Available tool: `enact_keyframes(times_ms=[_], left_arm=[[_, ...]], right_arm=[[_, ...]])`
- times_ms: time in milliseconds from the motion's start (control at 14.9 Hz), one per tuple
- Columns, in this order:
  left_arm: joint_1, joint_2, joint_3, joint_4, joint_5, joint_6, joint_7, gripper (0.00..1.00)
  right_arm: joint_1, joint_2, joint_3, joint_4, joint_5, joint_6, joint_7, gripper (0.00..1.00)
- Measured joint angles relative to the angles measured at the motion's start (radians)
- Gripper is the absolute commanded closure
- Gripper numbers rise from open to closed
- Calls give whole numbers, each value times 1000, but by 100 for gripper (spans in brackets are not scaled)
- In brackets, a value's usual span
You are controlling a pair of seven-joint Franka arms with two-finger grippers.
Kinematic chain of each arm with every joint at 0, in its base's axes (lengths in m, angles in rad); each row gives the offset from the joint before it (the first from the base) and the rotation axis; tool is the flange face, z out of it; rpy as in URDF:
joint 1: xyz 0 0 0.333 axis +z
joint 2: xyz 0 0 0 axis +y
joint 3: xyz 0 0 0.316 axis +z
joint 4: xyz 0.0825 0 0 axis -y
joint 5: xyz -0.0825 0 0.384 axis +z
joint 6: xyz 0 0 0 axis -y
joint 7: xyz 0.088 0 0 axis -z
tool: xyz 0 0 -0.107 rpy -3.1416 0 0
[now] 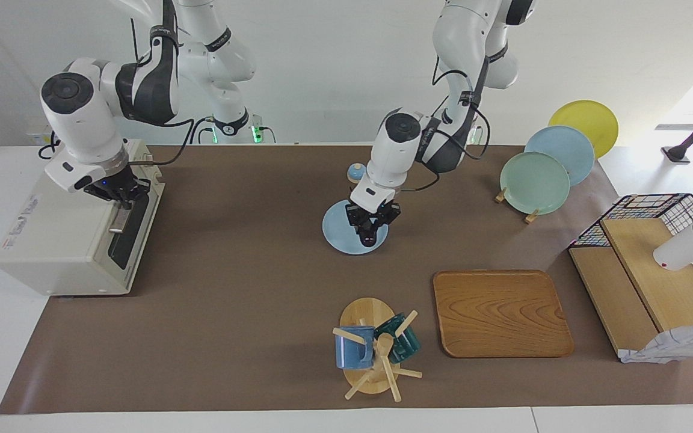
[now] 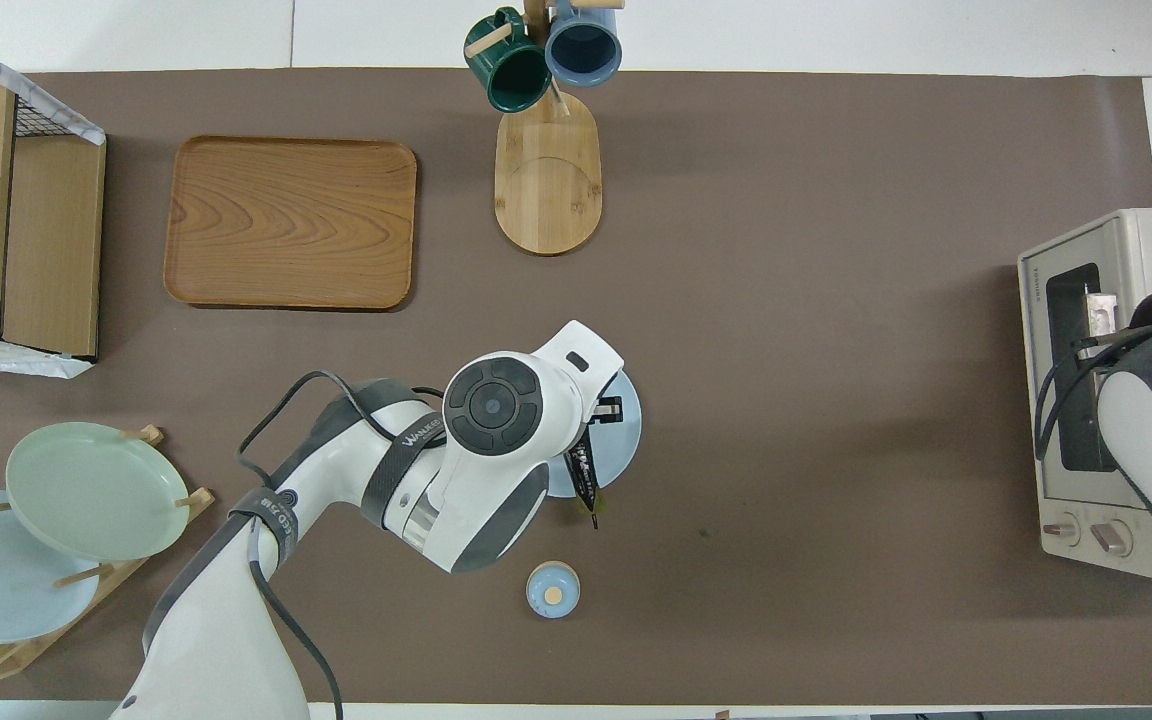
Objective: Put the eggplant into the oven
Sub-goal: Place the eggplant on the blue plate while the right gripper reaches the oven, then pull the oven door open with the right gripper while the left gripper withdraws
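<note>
My left gripper point(image 1: 370, 224) is shut on the eggplant point(image 1: 369, 236), a slim dark purple-black thing, and holds it over the blue plate point(image 1: 337, 231) in the middle of the table. In the overhead view the left arm covers most of the plate point(image 2: 628, 425); the eggplant point(image 2: 583, 470) pokes out below the gripper point(image 2: 591, 440), green stem toward the robots. The cream-white oven point(image 1: 52, 240) stands at the right arm's end, dark glass door shut. My right gripper point(image 1: 119, 191) is at the robots' end of its metal bar handle point(image 1: 118, 221). The oven also shows in the overhead view point(image 2: 1136, 240).
A wooden tray point(image 1: 500, 313) lies toward the left arm's end. A mug tree point(image 1: 376, 352) with blue and green mugs stands farther from the robots than the plate. A small blue bell point(image 1: 357, 173) sits nearer to them. A plate rack point(image 1: 536, 177) and a wire basket point(image 1: 653, 207) are at the left arm's end.
</note>
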Motion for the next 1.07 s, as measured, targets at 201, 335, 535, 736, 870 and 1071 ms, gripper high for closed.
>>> enact_keyframes(times_ms=[201,335,535,736,870,1071], left_arm=[[1,0,6,-6,0,2,3,82],[2,0,9,-6,0,2,10,0],[4,-4,16,-4,0,-4,42,0],[58,-36,26,31,0,-101,110,0],[124,-81,30,69,0,-188,145,0],[227,-148,36,102,0,-282,226,0]], right_arm=[[12,-13,7,-25,0,24,0,100],[36,-15,11,-39,0,33,10,100],[59,-20,20,-74,31,74,30,100],[76,-14,24,-113,93,130,33,100],[94,5,25,-137,123,170,48,100],[114,34,31,-189,147,264,71,100]])
